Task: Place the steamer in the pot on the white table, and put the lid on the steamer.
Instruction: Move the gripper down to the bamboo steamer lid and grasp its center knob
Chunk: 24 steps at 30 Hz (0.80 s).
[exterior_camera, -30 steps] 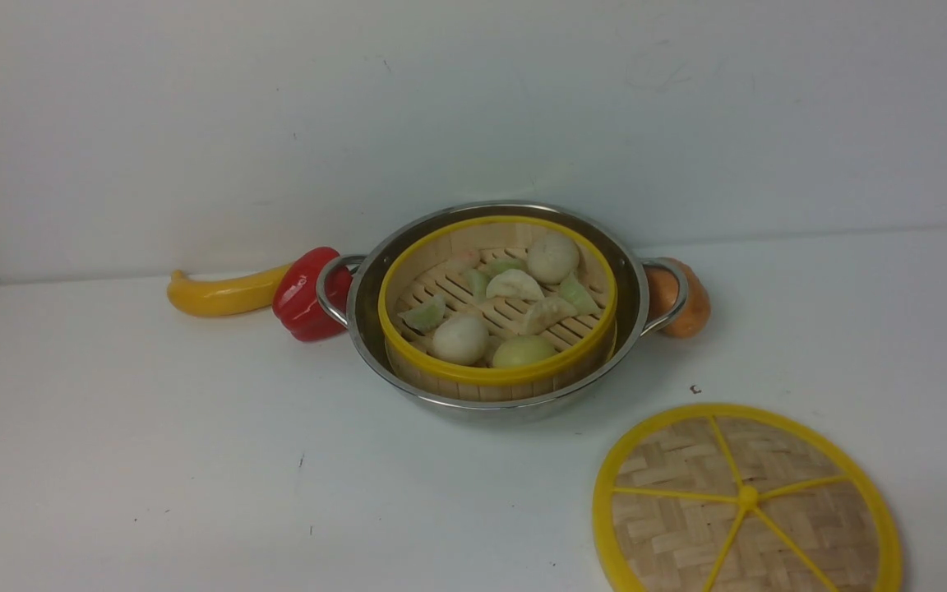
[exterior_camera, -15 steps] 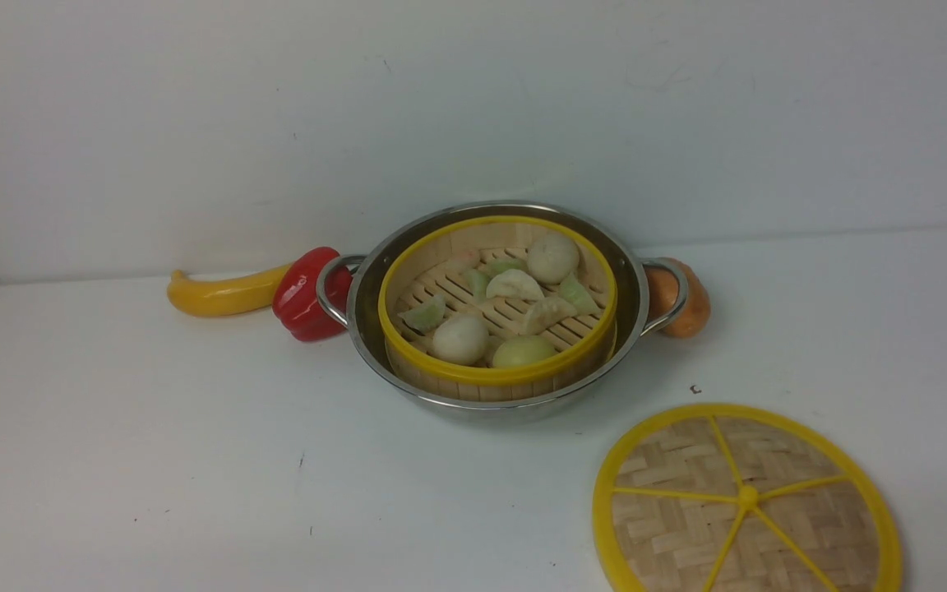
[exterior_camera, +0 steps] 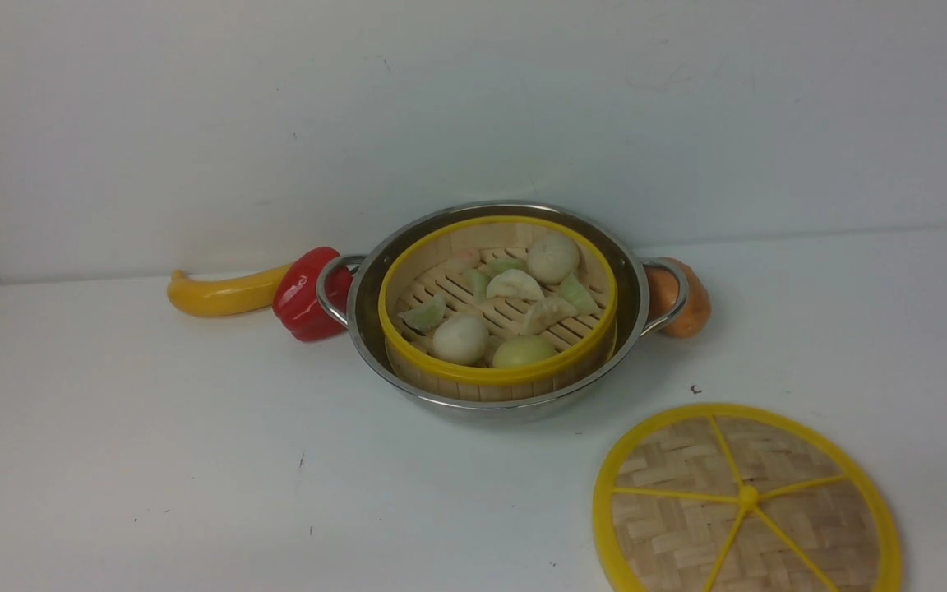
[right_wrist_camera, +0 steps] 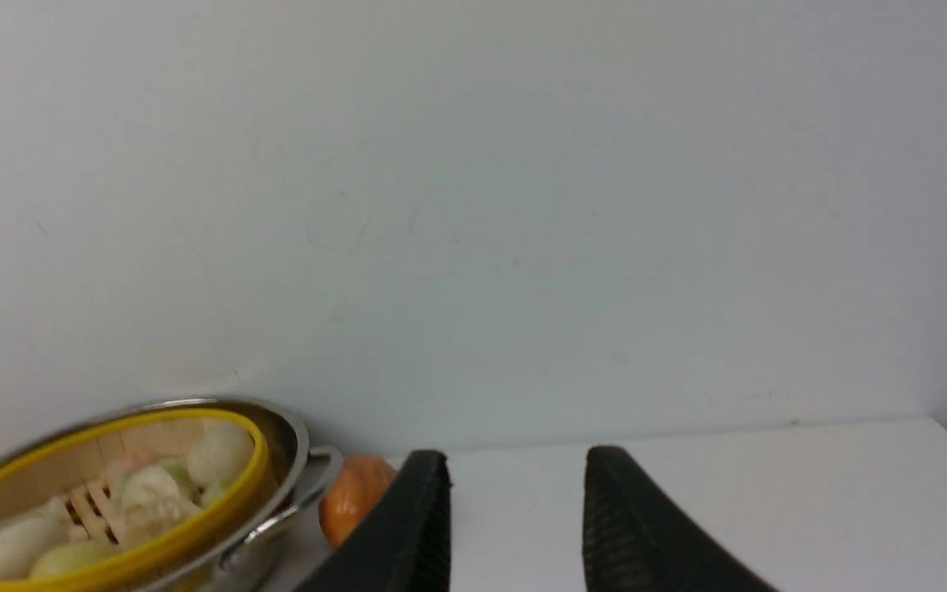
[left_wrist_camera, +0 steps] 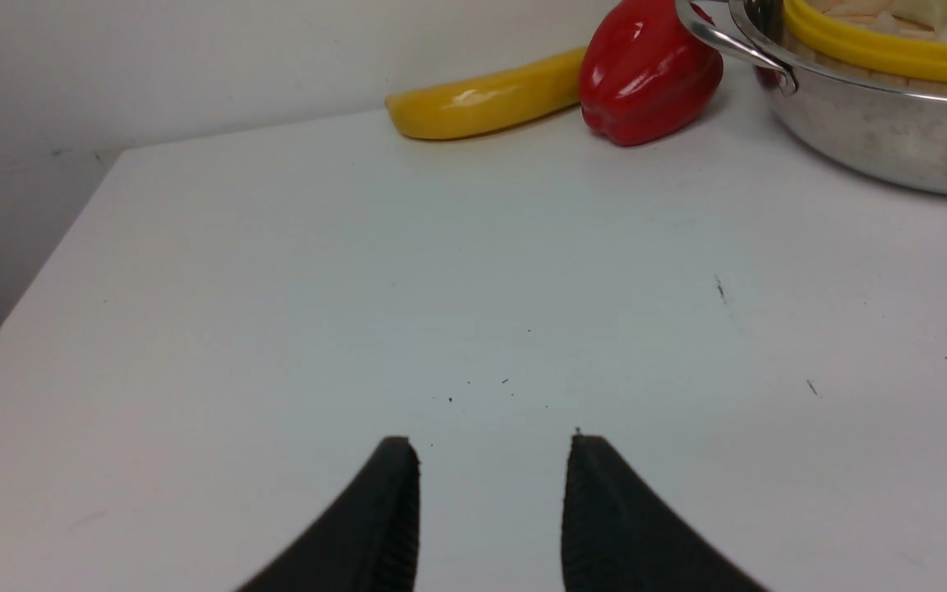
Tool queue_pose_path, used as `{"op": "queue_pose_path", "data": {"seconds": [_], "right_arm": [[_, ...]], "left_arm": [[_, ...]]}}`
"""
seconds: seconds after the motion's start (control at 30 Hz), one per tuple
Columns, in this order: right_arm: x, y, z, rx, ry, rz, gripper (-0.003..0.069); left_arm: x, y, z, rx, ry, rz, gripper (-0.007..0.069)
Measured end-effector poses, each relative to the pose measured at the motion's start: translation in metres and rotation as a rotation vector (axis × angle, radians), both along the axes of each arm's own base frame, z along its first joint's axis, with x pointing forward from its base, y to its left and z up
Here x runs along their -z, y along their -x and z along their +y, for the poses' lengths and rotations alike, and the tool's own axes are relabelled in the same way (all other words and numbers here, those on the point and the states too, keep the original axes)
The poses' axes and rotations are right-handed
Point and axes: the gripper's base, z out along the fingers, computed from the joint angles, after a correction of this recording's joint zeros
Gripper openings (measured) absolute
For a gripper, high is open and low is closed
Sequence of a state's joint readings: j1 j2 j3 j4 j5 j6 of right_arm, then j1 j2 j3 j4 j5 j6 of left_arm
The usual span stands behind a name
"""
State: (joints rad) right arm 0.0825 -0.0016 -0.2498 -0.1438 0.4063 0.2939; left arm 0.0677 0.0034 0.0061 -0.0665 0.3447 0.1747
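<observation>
The steamer (exterior_camera: 496,374), a bamboo basket with yellow rim holding pale dumplings and buns, sits inside the shiny steel pot (exterior_camera: 375,279) at the middle back of the white table (exterior_camera: 153,460). The lid (exterior_camera: 746,501), a flat woven disc with yellow rim and spokes, lies on the table at the front right. No arm shows in the front view. In the left wrist view my left gripper (left_wrist_camera: 491,448) stands open over bare table, the pot (left_wrist_camera: 876,140) far off. In the right wrist view my right gripper (right_wrist_camera: 516,460) is open and empty, the steamer (right_wrist_camera: 112,485) off to one side.
A yellow banana-like toy (exterior_camera: 223,293) and a red pepper (exterior_camera: 305,294) lie by the pot's left handle. An orange vegetable (exterior_camera: 683,300) sits behind the right handle. A white wall rises behind the table. The table's left edge (left_wrist_camera: 38,271) shows in the left wrist view.
</observation>
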Motion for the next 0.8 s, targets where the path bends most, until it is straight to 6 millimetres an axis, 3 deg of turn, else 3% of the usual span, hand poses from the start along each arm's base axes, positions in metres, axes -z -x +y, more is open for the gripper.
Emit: {"op": "queue_pose_path", "data": {"seconds": [0.3,0.43,0.63,0.8], "right_arm": [[-0.073,0.039,-0.004,0.011,-0.068,0.108,0.0244],[-0.097,0.053,-0.002,-0.028,-0.115,0.026,0.0244],[-0.107,0.048,0.007,-0.136,-0.207,-0.019,0.0244],[-0.095,0.022,0.019,-0.219,-0.110,0.229,0.0244]], "left_arm": [[0.000,0.000,0.000,0.000,0.000,0.000,0.0241],[0.000,0.000,0.000,0.000,0.000,0.000,0.0241],[0.000,0.000,0.000,0.000,0.000,0.000,0.0241],[0.000,0.000,0.000,0.000,0.000,0.000,0.0241]]}}
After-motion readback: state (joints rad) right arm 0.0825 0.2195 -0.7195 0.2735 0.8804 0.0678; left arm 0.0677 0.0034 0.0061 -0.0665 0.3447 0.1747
